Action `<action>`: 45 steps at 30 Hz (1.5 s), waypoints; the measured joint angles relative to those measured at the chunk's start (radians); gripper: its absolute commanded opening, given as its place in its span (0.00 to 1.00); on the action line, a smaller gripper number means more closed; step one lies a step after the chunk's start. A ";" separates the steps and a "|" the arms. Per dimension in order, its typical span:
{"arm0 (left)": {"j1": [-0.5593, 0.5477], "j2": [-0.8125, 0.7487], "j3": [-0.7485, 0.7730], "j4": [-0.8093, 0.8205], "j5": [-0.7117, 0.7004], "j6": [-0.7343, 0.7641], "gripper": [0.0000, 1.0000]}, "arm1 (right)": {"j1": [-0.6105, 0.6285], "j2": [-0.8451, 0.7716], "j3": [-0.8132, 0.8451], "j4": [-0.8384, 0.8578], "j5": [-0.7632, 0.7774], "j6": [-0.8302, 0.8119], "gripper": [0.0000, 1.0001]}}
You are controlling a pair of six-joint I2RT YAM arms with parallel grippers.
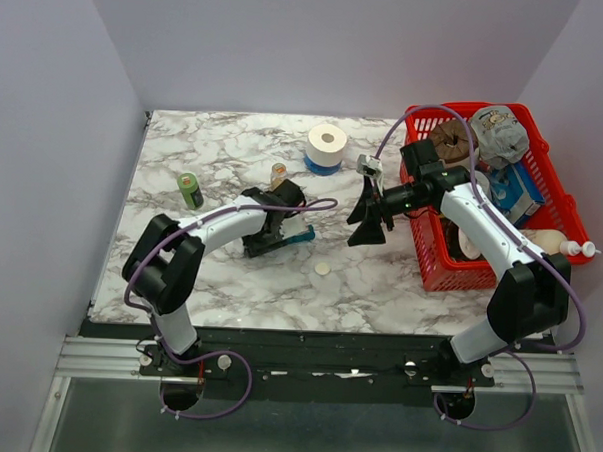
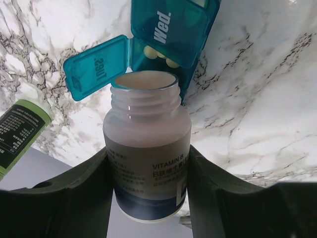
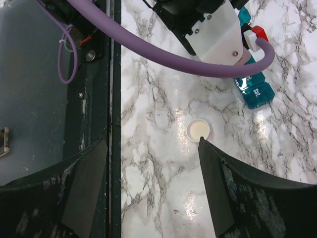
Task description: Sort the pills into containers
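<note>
Left tool [image 2: 147, 166] grips an uncapped bottle [image 2: 146, 139] by the organizer [image 2: 173, 27], perhaps three pills [image 2: 158, 53] inside; right tool [image 3: 151, 163] stands open.

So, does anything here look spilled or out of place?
No spill shows: the pills in view lie inside the organizer. One thing is loose: a white cap lies alone on the table, apart from the open bottle that the left pincer grips. It was probably left there for pouring, not by mistake.
</note>
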 measured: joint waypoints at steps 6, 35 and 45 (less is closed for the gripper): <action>-0.002 -0.054 -0.063 0.053 0.004 -0.014 0.00 | 0.000 0.000 0.000 0.000 0.000 0.000 0.82; 0.032 -0.465 -0.436 0.476 0.085 -0.102 0.00 | -0.006 0.005 0.000 -0.002 -0.001 -0.016 0.82; 0.038 -0.912 -0.682 0.762 0.248 -0.126 0.00 | -0.006 -0.003 -0.003 -0.008 -0.002 -0.093 0.84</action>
